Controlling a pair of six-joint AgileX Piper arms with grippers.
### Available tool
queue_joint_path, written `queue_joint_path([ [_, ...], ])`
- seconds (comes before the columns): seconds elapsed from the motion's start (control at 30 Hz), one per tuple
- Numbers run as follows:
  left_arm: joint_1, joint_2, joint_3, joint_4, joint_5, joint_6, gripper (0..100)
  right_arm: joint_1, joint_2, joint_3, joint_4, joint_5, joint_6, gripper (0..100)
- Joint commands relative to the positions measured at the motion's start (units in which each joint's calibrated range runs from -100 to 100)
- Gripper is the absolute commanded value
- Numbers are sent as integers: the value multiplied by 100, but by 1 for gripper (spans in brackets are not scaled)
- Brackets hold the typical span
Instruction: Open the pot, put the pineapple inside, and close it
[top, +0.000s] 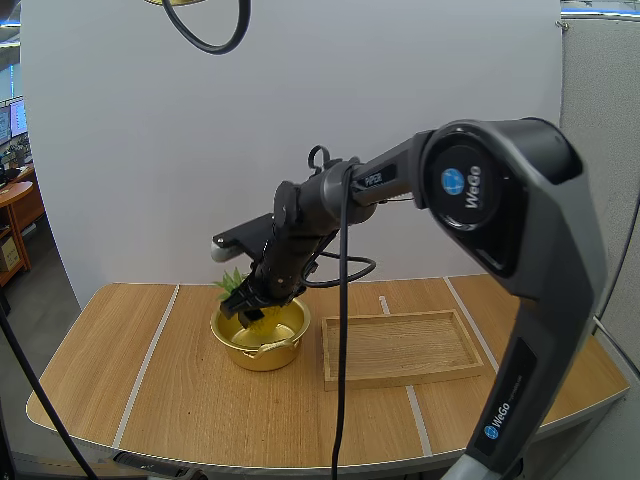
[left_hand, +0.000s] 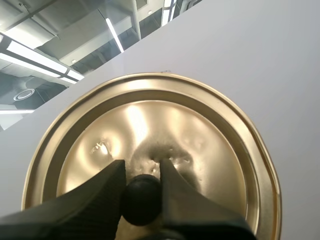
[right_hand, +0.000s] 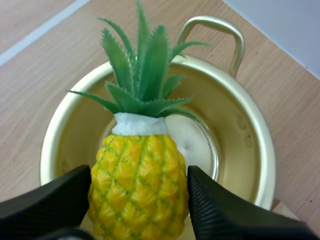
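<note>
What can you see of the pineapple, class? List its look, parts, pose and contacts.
The pineapple looks like a plastic toy: a yellow body with a diamond pattern, a white collar and a spiky green crown. The right gripper pinches its body from both sides, holding it at the mouth of the open golden pot.

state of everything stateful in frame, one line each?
pot, open, lid off
lid, off the pot, held by its knob
pineapple, gripped, over the open pot
left gripper, shut on lid knob
right gripper, shut on pineapple
tray, flat beside pot
</note>
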Motion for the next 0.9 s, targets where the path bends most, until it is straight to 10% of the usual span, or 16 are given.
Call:
queue_joint_path([
  [0.0, -7, -13, -37, 3, -198, -24, 0, 9, 63, -38, -112, -91, -21, 0],
  [0.87, -7, -13, -37, 3, -198, -24, 0, 9, 311, 4, -328, 535, 122, 0],
])
